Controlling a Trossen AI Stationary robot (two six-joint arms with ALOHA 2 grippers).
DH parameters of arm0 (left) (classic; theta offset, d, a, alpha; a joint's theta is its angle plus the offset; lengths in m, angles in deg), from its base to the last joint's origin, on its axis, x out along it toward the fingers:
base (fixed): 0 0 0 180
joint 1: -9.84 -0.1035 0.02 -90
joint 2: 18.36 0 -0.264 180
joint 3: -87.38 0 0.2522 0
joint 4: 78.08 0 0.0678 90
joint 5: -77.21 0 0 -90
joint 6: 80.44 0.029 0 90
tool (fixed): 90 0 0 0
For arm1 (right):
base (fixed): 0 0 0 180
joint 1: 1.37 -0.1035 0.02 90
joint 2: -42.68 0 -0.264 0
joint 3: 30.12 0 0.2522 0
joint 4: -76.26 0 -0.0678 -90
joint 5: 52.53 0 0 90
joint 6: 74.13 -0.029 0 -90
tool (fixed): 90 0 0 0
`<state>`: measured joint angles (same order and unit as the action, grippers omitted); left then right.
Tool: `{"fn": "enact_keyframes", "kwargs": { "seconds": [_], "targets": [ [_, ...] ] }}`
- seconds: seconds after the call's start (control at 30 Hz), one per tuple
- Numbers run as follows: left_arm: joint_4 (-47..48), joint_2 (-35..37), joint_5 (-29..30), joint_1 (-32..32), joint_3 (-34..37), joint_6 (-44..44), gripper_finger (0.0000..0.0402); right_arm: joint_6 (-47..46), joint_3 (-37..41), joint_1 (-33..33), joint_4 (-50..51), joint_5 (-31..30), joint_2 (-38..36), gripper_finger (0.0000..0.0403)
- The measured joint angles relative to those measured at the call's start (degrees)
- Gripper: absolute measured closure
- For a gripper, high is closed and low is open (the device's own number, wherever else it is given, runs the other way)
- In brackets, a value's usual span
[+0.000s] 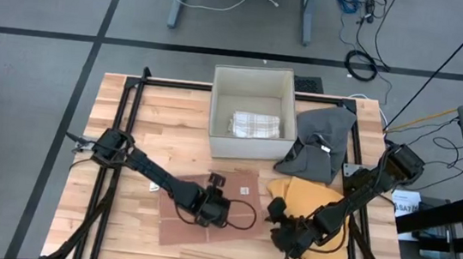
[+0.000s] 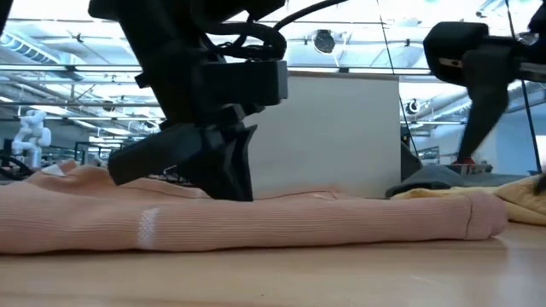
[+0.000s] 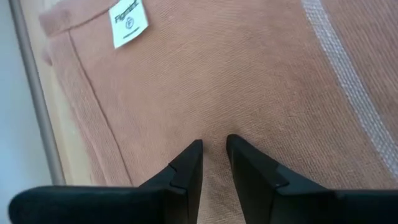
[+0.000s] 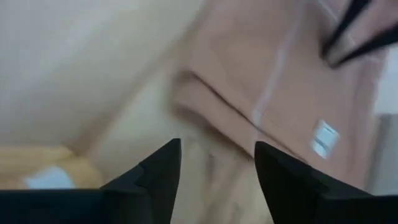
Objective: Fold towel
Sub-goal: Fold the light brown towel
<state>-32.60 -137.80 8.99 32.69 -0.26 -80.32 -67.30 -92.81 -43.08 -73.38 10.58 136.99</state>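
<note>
A salmon-pink towel lies folded flat on the wooden table, near the front middle. It has a white label and a pale stripe. My left gripper points down at the towel's middle, its fingers only a narrow gap apart, with flat cloth showing between them. My right gripper stands open above the table just off the towel's right edge, with nothing between its fingers. In the low view the towel stretches across the front as a low roll. My left gripper comes at the towel's upper face from above, slanting down. In the low view its fingertips reach the cloth's top. The cloth there lies flat, not bunched. Whether the tips press on it or stop just above it, I cannot tell.
A white box stands at the far middle with a folded checked cloth inside. A grey cloth lies right of the box. A yellow cloth lies under my right arm. Black rails run along the table's edges.
</note>
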Motion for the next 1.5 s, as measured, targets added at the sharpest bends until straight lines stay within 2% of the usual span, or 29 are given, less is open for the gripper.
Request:
{"fn": "enact_keyframes", "kwargs": {
  "seconds": [0.13,0.3,0.5,0.7,0.83,1.0,1.27,1.4,1.5],
  "targets": [
    [0.80,-0.12,0.20,1.38,-1.36,2.36,0.0308,3.53,0.02,2.17,1.73,-1.06,-0.16,0.0229],
    [2.01,-0.90,3.42,3.32,-7.82,0.17,0.0308,6.73,0.07,5.51,-0.04,0.43,-0.16,0.0250],
    [12.78,-0.70,2.39,4.50,-17.64,-12.55,0.0308,10.74,0.07,8.43,-4.76,0.80,-0.16,0.0266],
    [21.09,-0.69,1.60,7.17,-22.89,-26.53,0.0308,12.14,0.07,12.31,-8.01,5.96,1.75,0.0268],
    [22.09,-0.59,-6.15,8.25,-21.93,-32.99,0.0308,12.52,0.07,14.06,-9.17,8.89,3.79,0.0268],
    [21.86,-0.59,-9.69,8.84,-17.71,-38.55,0.0308,12.16,0.11,14.53,-10.06,9.82,5.42,0.0268],
    [21.34,-0.04,-9.13,7.46,-9.26,-38.67,0.0308,7.49,0.09,13.90,-12.92,17.17,6.32,0.0268],
    [23.13,-0.05,-7.68,6.27,-8.34,-35.80,0.0308,5.45,0.09,12.71,-16.17,22.31,6.35,0.0268],
    [25.05,-0.17,-4.46,5.71,-8.46,-33.62,0.0308,4.82,0.09,11.77,-19.66,25.30,6.35,0.0268]
  ]
}}
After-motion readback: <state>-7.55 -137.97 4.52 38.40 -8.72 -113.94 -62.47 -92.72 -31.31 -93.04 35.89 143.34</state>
